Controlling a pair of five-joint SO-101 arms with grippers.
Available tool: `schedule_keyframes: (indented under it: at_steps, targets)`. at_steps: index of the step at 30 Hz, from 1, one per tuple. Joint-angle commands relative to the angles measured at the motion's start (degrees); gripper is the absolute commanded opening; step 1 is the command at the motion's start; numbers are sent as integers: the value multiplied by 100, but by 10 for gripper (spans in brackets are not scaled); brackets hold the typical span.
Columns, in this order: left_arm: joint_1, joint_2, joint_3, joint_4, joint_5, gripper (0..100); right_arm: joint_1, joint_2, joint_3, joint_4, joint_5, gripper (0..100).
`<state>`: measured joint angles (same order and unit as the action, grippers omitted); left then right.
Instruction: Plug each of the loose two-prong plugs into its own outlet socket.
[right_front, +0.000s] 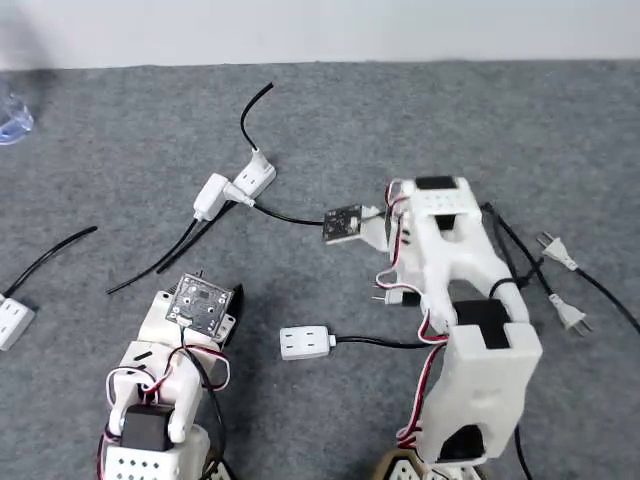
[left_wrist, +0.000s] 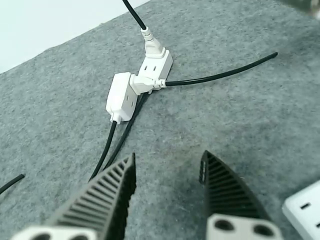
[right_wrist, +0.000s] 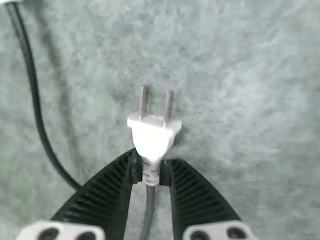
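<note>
Right hand (right_wrist: 150, 172) is clamped on the neck of a white two-prong plug (right_wrist: 152, 131), prongs sticking out over the grey table (right_wrist: 250, 75). Left hand (left_wrist: 168, 160) hangs partly open near an already-filled outlet socket (left_wrist: 156, 65).

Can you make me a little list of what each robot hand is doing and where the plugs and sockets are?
Right gripper: shut on a white two-prong plug, prongs pointing away from it
Left gripper: open, holding nothing, above the grey mat
Empty socket: lies on the mat between the two arms
Filled sockets: two, each with a plug in, ahead of the left gripper
Loose plugs: two, on the mat beside the right arm
Edge socket: at the mat's side, past the left arm
</note>
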<state>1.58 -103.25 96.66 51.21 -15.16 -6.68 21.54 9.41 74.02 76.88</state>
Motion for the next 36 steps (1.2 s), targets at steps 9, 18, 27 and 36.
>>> schedule_keyframes:
  at_steps: [9,18,27,36]
  targets:
    - [132,-53,-22,44,-62,198,-321,-523,923,-840,-167,9]
    - [132,-53,-22,44,-62,198,-356,-1165,976,-611,-132,202]
    - [132,-53,-22,44,-62,198,-620,-1086,1064,-769,-158,144]
    - [132,-53,-22,44,-62,198,-277,-1103,1055,-804,-132,144]
